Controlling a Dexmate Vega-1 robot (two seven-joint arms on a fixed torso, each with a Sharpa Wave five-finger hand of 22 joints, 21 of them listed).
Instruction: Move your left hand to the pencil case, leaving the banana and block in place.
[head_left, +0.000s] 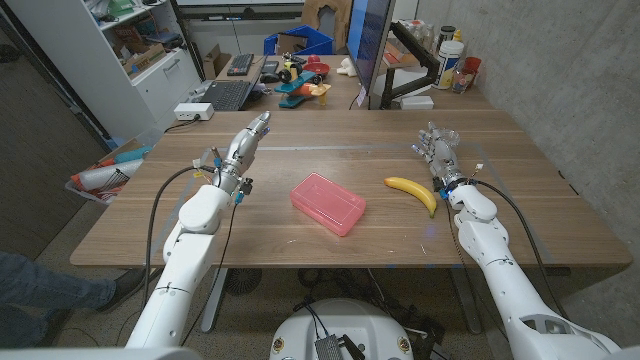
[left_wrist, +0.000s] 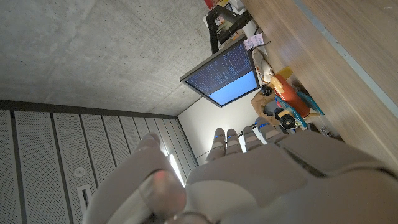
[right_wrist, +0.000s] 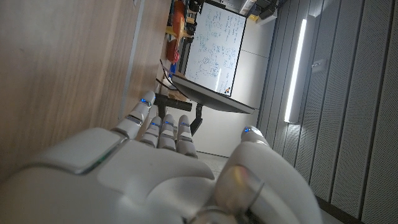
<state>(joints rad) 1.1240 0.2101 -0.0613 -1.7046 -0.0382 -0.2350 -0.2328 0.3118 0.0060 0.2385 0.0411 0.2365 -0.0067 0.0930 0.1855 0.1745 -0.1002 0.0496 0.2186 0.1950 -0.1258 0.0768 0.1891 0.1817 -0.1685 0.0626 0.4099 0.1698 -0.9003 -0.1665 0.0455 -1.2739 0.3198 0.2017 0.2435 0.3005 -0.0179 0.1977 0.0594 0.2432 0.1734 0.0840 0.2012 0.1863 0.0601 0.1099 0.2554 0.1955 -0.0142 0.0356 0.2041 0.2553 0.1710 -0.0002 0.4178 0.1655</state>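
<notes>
Your left hand (head_left: 253, 133) stands empty with fingers straight and together, well apart from the pink case (head_left: 328, 203) lying to its right and nearer you, while the open right hand (head_left: 437, 150) waits just beside the banana (head_left: 413, 190) (no block visible).
</notes>
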